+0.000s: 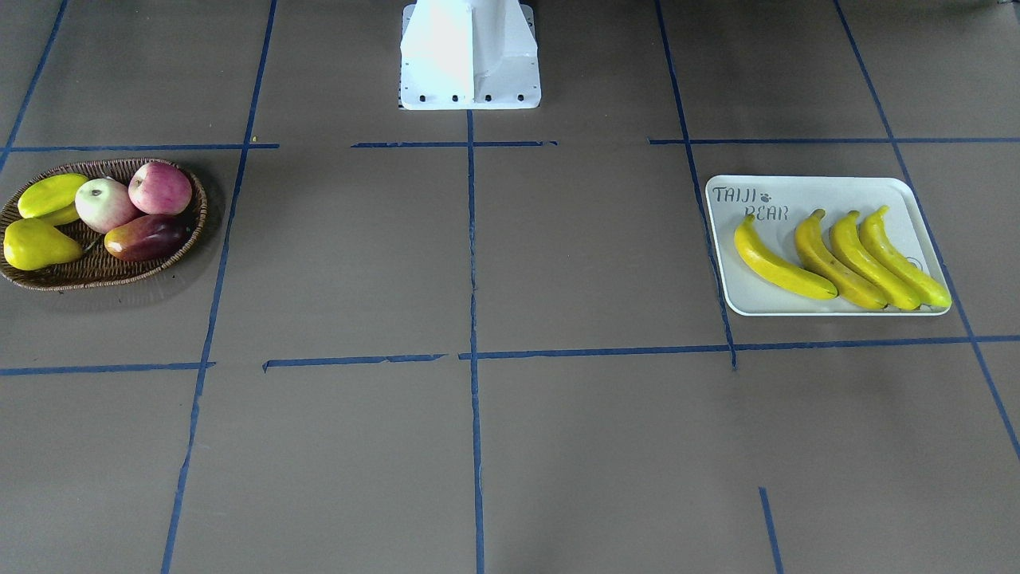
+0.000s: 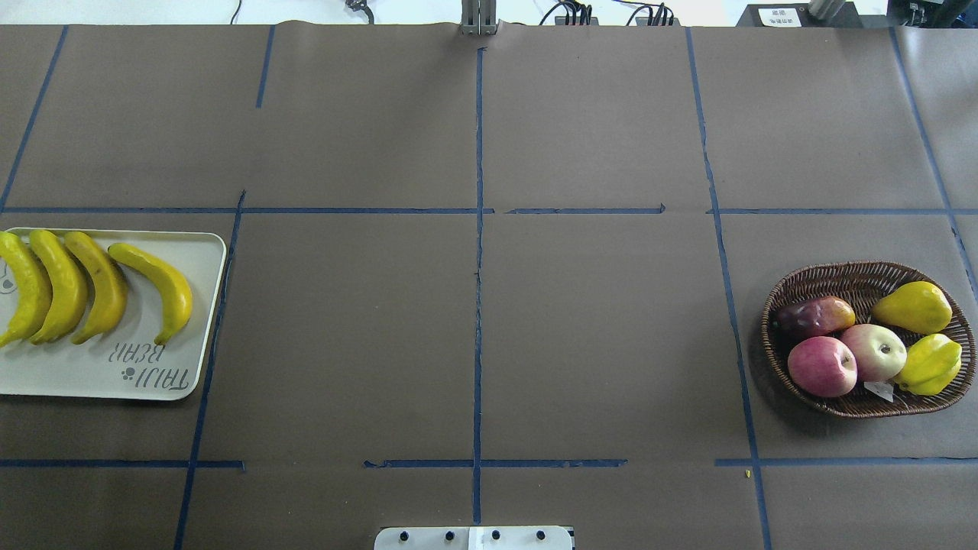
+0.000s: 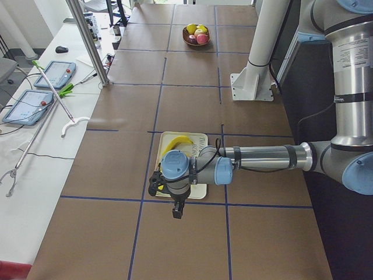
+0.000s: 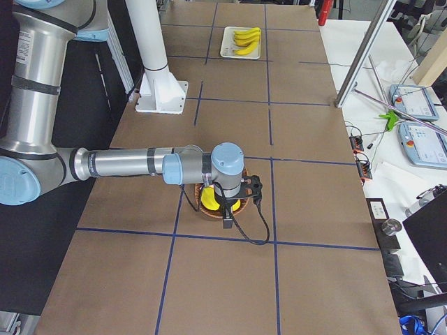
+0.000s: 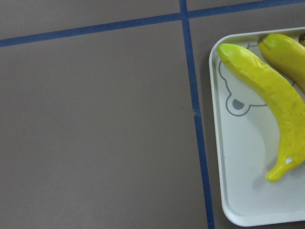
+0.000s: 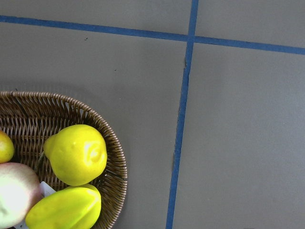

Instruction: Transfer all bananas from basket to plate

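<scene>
All four bananas [image 1: 781, 267] lay on the plate [image 1: 845, 191] at the right of the front-facing view. They lay side by side, nearly parallel, with their stems toward the lettered end. I judged that this arrangement let each one rest flat inside the raised rim without stacking. The basket [image 1: 80, 279], at the far left of that view, held only other fruit: two apples [image 1: 159, 187], yellow pears [image 1: 36, 243] and one dark red piece [image 1: 147, 237]. No banana was visible in it, so I judged the transfer complete. My left claw [image 3: 176, 213] hung over the near edge of the plate in the left side view. Its wrist camera looked straight down on the plate's corner, with parts of at least two bananas in the right part of that frame. My right claw [image 4: 228, 220] hung over the basket in the right side view. Its camera showed the wicker rim and a pear at the lower left. Neither claw appeared in any view other than the side views, so I cannot tell whether either was open or closed. I saw nothing carried beneath either one. I took this layout, with the two containers well apart at opposite ends of the table, as the reason one arm was stationed at each container.
</scene>
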